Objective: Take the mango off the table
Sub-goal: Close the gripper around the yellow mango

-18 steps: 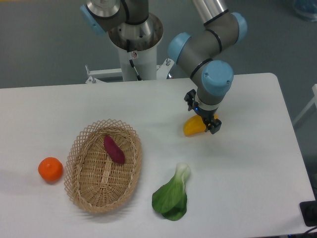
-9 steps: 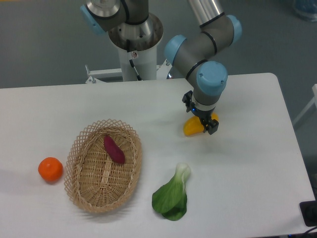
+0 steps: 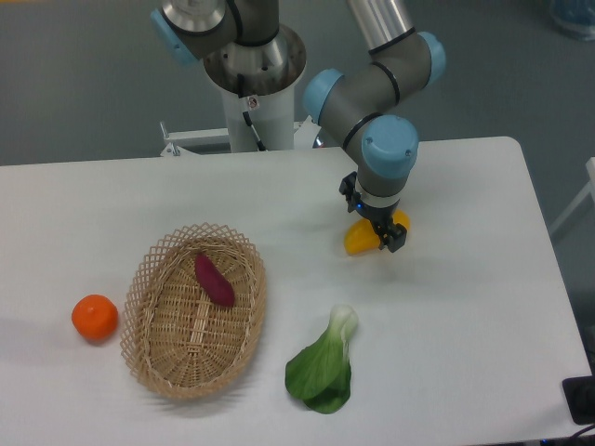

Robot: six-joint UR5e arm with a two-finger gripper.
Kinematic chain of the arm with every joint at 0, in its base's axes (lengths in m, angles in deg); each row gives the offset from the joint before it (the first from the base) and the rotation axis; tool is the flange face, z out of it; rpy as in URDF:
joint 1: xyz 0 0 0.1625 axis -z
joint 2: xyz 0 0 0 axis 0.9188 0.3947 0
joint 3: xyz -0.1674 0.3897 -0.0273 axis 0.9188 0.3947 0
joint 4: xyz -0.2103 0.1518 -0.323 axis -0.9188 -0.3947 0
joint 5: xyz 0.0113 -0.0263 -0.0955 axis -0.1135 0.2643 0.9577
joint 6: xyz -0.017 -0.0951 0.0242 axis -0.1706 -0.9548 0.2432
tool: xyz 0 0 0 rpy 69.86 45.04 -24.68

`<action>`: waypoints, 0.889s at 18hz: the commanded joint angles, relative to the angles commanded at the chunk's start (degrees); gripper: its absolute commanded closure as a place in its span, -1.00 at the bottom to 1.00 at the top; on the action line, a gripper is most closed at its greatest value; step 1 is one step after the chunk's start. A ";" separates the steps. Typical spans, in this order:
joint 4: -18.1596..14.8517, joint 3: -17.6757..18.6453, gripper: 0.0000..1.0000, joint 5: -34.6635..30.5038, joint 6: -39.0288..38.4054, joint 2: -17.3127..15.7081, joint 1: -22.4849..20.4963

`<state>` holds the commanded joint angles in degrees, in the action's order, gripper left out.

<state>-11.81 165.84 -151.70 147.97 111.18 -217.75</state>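
Sweet potato (image 3: pixel 214 280) in basket (image 3: pixel 156 367), between orange (image 3: pixel 95 317) and bok choy (image 3: pixel 323 367).

A smooth yellow-orange mango (image 3: pixel 362 239) is lying on the white table (image 3: pixel 465 307), toward its far right part, its middle partly hidden from view.

smooth matt white flat desk (image 3: pixel 465 316) | oval woven wicker basket (image 3: pixel 158 358), rough open weave | smooth yellow-orange oblong mango (image 3: pixel 361 238), slight sheen | round orange fruit (image 3: pixel 95 317), finely dimpled skin | matt purple sweet potato (image 3: pixel 214 280) | black claw (image 3: pixel 372 221), hard matt finish
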 joint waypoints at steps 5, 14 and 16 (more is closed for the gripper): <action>0.00 0.18 -1.00 -0.09 -0.09 0.00 0.00; 2.29 0.79 -1.00 -2.45 -2.28 0.53 0.26; 2.55 0.79 -0.72 -2.81 -2.29 0.79 0.35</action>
<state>-9.26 166.63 -154.51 145.69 111.97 -217.40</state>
